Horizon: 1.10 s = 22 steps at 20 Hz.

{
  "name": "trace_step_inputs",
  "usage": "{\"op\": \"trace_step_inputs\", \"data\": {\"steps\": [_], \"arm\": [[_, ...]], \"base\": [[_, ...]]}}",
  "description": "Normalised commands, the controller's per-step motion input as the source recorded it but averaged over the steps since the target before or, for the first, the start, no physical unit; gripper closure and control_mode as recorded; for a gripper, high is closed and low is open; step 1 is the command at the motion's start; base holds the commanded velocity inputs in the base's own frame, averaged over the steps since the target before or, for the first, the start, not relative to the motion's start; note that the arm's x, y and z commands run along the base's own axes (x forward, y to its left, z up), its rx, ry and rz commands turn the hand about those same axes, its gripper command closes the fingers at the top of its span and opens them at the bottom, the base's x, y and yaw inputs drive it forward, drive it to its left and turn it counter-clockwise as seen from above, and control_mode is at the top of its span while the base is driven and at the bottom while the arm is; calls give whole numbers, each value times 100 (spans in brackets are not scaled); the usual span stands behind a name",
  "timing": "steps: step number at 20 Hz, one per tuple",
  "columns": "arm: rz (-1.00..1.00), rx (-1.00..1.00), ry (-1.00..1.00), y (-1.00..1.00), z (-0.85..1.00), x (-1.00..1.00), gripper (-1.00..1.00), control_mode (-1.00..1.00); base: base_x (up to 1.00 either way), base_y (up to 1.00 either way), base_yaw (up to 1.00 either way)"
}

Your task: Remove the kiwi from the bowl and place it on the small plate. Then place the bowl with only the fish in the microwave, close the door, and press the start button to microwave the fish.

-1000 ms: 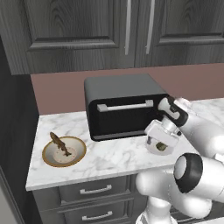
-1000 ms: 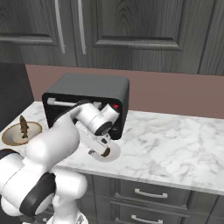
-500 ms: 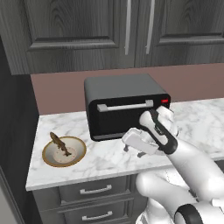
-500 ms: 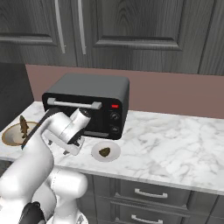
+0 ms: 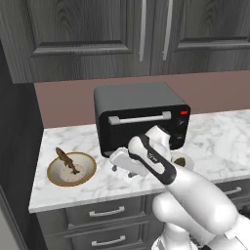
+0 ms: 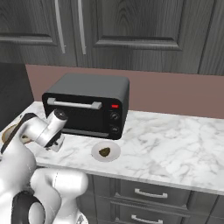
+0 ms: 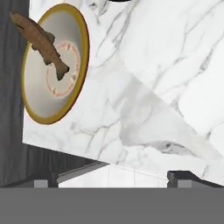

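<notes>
Kitchen: cabinets (image 5: pixel 88 39), marble counter (image 6: pixel 175 144), microwave (image 5: pixel 139 117)

Fish (image 5: pixel 65 159) in bowl (image 5: pixel 88 175) left of microwave (image 5: pixel 139 119), kiwi (image 6: pixel 104 152) on small plate (image 6: pixel 114 151) before it

Kitchen bkgd as I see it from my base: dark grey wood-grain upper cabinets (image 5: pixel 97 34) w/ raised panels and long vertical steel handles (image 5: pixel 143 30). Below them a flat reddish-brown backsplash (image 6: pixel 175 94) runs the full width. White marble counter (image 6: pixel 175 144) w/ grey veins, square front edge. Under it, dark grey drawers (image 6: pixel 148 197) w/ short horizontal steel pulls (image 5: pixel 104 212). At my left a tall dark panel (image 5: pixel 17 146) butts against the counter end, rising to the uppers. Light is even and soft; faint shadows on the marble.
</notes>
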Motion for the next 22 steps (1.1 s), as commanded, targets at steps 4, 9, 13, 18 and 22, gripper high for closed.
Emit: {"op": "trace_step_inputs", "data": {"steps": [4,9,13,18,22], "arm": [[2,3,0,34,-10,31,-100,-100],[-3,0,0,77,5,38,-100,-100],[-2,3,0,25,-1,33,-100,-100],[0,6,0,20,-21,49,-100,-100],[0,6,1,20,-29,42,-100,-100]], "base": [[0,0,0],[0,0,0],[0,0,0],[0,0,0],[0,0,0]]}}
